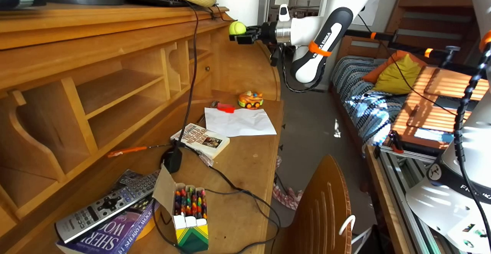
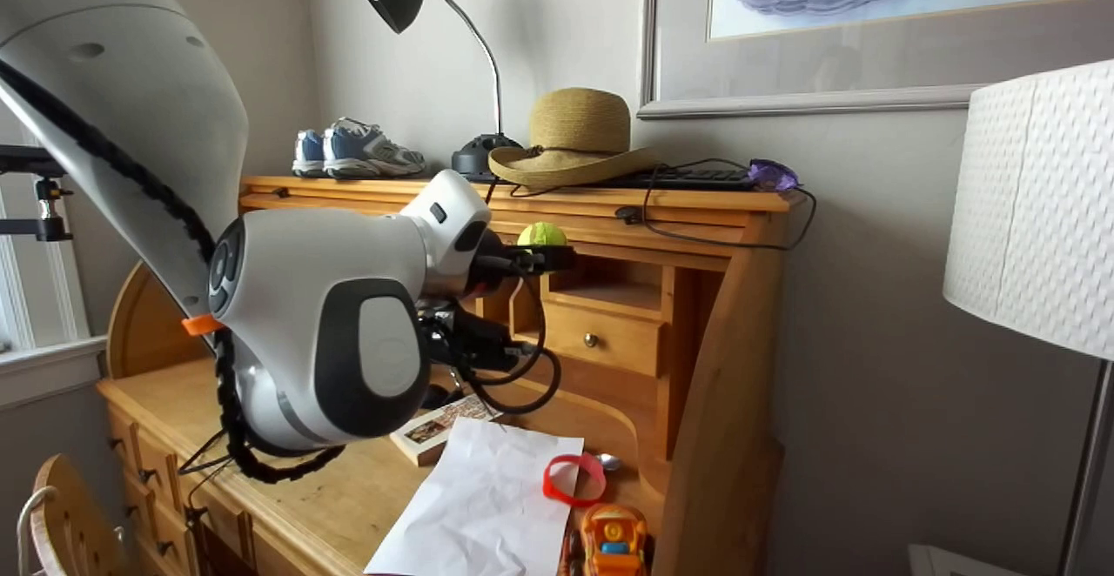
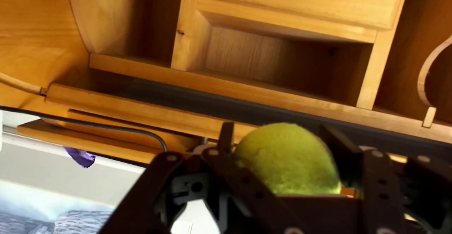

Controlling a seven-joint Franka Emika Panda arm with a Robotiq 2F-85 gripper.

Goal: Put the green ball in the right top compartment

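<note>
Wrist view, standing upside down: the green ball (image 3: pixel 286 161) is grasped between the two fingers (image 3: pixel 226 135) of the gripper (image 3: pixel 279 135). Both exterior views put it in mid-air, in front of and higher than the small drawer (image 2: pixel 622 332), bulging above the fingers; if they pinch it low, as it looks, a knock could pop it up and out. Directly above the drawer is the shallow cubby (image 3: pixel 247 50), which I take for the right top compartment. The likeliest trouble is height: the ball seems nearer the level of the rail (image 3: pixel 240 87) that caps the cubby than of the cubby itself, so a straight push might jam it against that rail. Set too near the front and let go, it could roll back out past the drawer; whether a lip guards that edge I cannot tell. A black cord (image 3: pixel 88 122) droops above the drawer, off to its side, and a careless sideways swing might snag it. A dropped ball would probably bounce on the desk (image 2: pixel 370 482) below the drawer, near the paper (image 2: pixel 487 506) and toy car (image 2: pixel 614 541).
</note>
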